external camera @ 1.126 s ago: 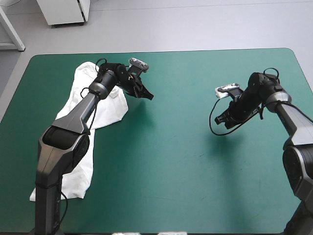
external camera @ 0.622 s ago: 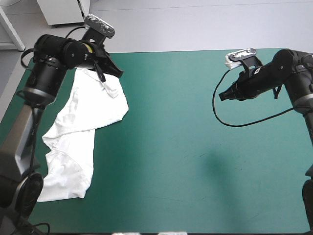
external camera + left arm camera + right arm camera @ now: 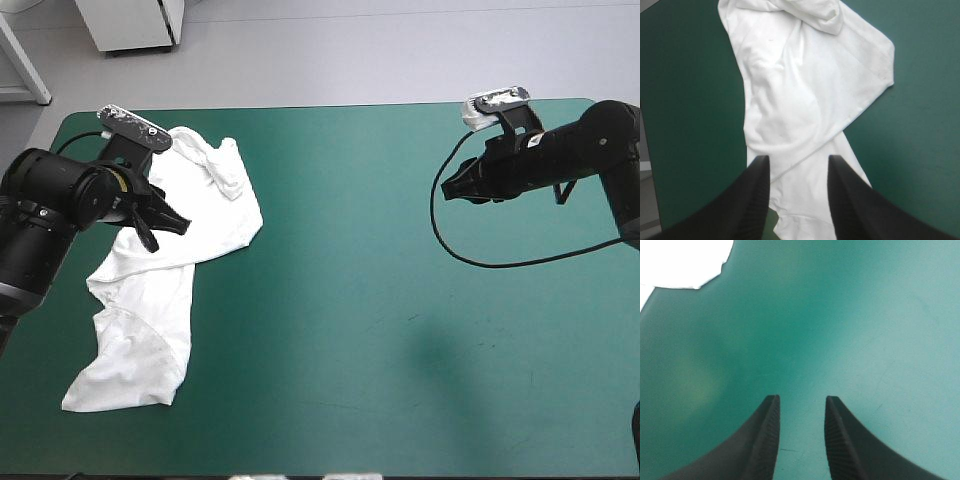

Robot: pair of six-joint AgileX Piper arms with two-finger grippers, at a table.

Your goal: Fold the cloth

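Observation:
The white T-shirt [image 3: 170,260] lies crumpled in a long strip along the table's left side, with a bunched end [image 3: 225,170] toward the far edge. My left gripper [image 3: 166,224] hovers above the strip's middle, open and holding nothing. In the left wrist view, the left gripper [image 3: 797,162] has the T-shirt [image 3: 800,85] spread beneath and ahead of it. My right gripper [image 3: 448,189] hangs raised over the table's far right part, open and empty. In the right wrist view, the right gripper [image 3: 802,400] faces the cover, and the T-shirt [image 3: 680,260] shows far ahead.
The teal-green cover [image 3: 380,300] runs from the shirt to the right arm. The table's left edge [image 3: 22,215] passes close behind my left arm. The near end of the shirt [image 3: 110,395] lies toward the front left corner.
My left arm has swung back from the shirt's far end to over its middle, fingers open. My right arm rose to the far right earlier and has since shifted only slightly.

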